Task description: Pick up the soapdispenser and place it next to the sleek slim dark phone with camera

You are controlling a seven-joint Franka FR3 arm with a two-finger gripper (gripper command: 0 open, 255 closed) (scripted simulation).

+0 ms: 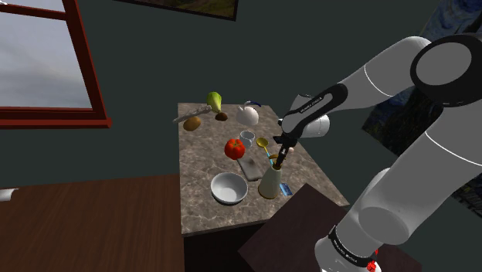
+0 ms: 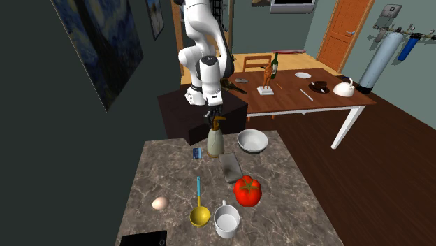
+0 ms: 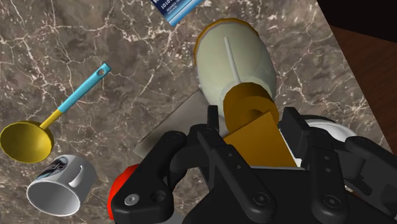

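End effector (image 3: 252, 122) clenched on soap dispenser (image 3: 235, 63) pump head. Lift straight up slowly; top-held bottle may swing. Clear the bowl (image 2: 252, 140) before heading to dark phone (image 2: 143, 239).

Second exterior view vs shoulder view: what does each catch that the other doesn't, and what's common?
Second exterior view, alone of the two: wooden dining table, orange door, blue tank. Shoulder view, alone of the two: red-framed window, green leafy vegetable. Both: marble table, soap dispenser, tomato, white bowl, gripper at the dispenser's pump.
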